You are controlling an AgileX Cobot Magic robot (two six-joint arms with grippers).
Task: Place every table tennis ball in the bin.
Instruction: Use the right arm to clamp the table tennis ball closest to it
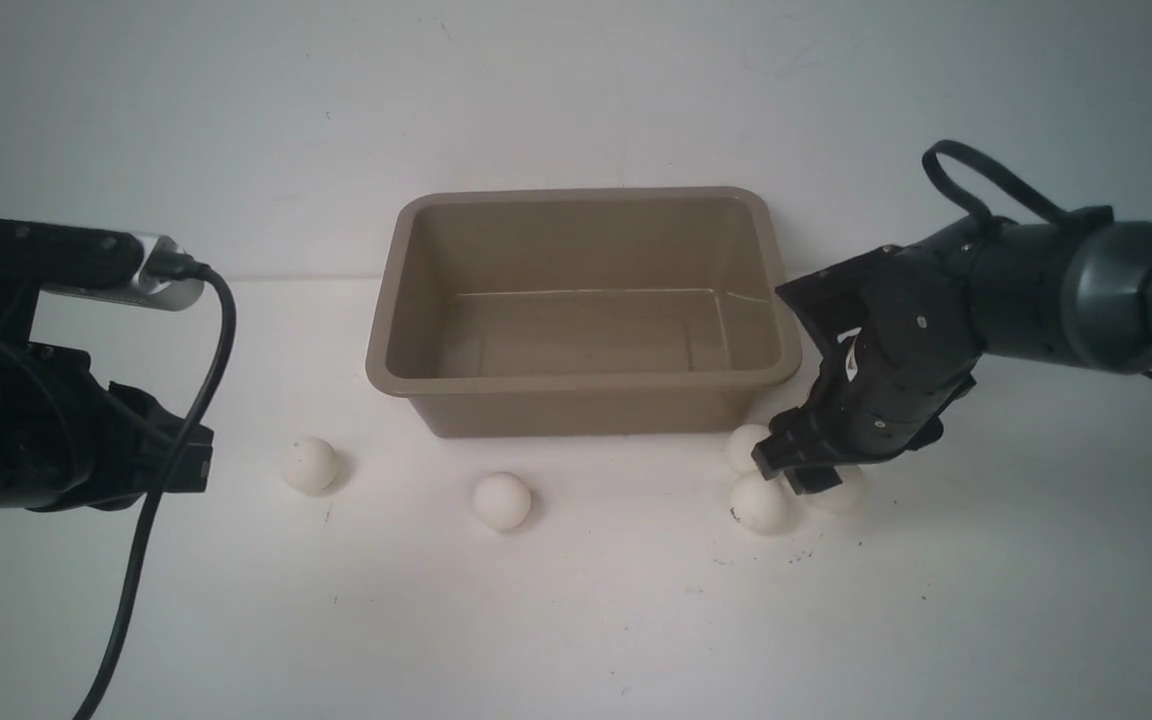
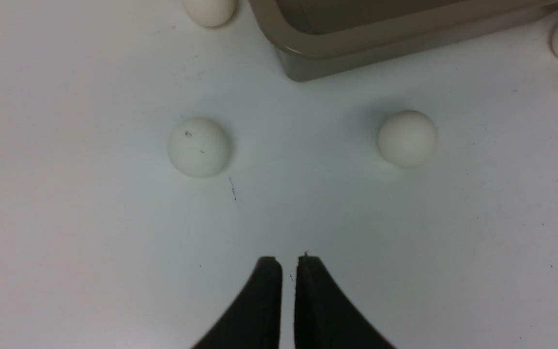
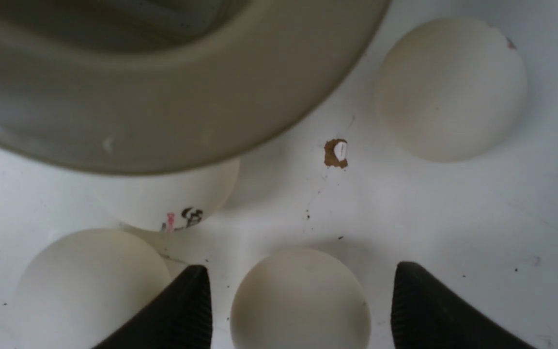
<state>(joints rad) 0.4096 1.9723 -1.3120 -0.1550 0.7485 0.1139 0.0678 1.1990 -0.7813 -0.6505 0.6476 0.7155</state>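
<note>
Left gripper [image 2: 288, 264]: nearly closed, holding nothing.
Right gripper [image 3: 301, 269]: spread wide around one ball [image 3: 301, 303], seemingly not squeezing it.
Bin [image 1: 576, 383]: just beyond that ball.

A plain white table [image 1: 576, 620] fills the scene, matte and evenly lit, running back to a bare white wall [image 1: 236, 100] that meets its far edge in a faint seam. The light is soft and diffuse, with only gentle shadows. Up close the tabletop shows fine dark specks [image 3: 308, 215] and one small brown chip [image 3: 335, 154].
</note>
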